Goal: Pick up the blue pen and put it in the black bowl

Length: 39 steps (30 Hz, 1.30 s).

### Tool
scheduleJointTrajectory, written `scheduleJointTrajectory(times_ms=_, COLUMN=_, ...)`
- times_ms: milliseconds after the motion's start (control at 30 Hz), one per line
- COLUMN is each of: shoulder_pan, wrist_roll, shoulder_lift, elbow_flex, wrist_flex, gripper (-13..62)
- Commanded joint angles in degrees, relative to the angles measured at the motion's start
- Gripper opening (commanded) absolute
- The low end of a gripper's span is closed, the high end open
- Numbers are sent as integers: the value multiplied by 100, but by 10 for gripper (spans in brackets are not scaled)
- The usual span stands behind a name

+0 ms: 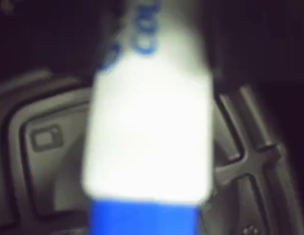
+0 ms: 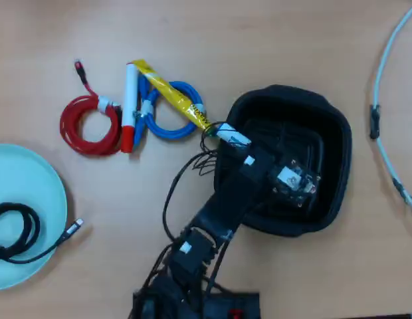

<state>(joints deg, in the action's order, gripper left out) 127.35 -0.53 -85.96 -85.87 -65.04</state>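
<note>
The blue pen fills the middle of the wrist view, very close and blurred: a white barrel with blue print above and the blue cap at the bottom edge. Behind it lies the ridged base of the black bowl. In the overhead view my gripper reaches from the lower left over the inside of the black bowl. The pen is partly hidden there under the gripper's body. The fingers themselves do not show in the wrist view, but the pen hangs above the bowl's floor, held.
Left of the bowl lie a yellow packet, a blue coiled cable, a white marker with a red cap and a red coiled cable. A pale blue plate holds a black cable. A grey cable runs along the right.
</note>
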Motion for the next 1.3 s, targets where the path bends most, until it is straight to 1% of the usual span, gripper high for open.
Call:
scheduleJointTrajectory(times_ms=0, shoulder_pan=114, wrist_roll=26, shoulder_lift=-18, elbow_flex=132, wrist_flex=308, gripper=-28)
scheduleJointTrajectory(times_ms=333, shoulder_pan=536, wrist_roll=-18, shoulder_lift=782, elbow_flex=281, wrist_flex=439, gripper=-27)
scheduleJointTrajectory(times_ms=567, shoulder_pan=598, wrist_roll=26, shoulder_lift=1107, elbow_flex=316, wrist_flex=545, gripper=-20)
scheduleJointTrajectory(times_ms=667, shoulder_pan=598, wrist_roll=18, shoulder_lift=1107, elbow_flex=281, wrist_flex=536, gripper=41)
scheduleJointTrajectory(times_ms=933, shoulder_pan=598, wrist_roll=9, shoulder_lift=1116, elbow_flex=229, wrist_flex=492, gripper=296)
scheduleJointTrajectory(times_ms=1033, shoulder_pan=598, wrist_roll=9, shoulder_lift=1099, elbow_flex=220, wrist_flex=483, gripper=376)
scheduleJointTrajectory(times_ms=1100, shoulder_pan=589, wrist_roll=18, shoulder_lift=1072, elbow_flex=211, wrist_flex=475, gripper=402)
scheduleJointTrajectory(times_ms=1267, shoulder_pan=431, wrist_roll=123, shoulder_lift=1046, elbow_flex=281, wrist_flex=439, gripper=404)
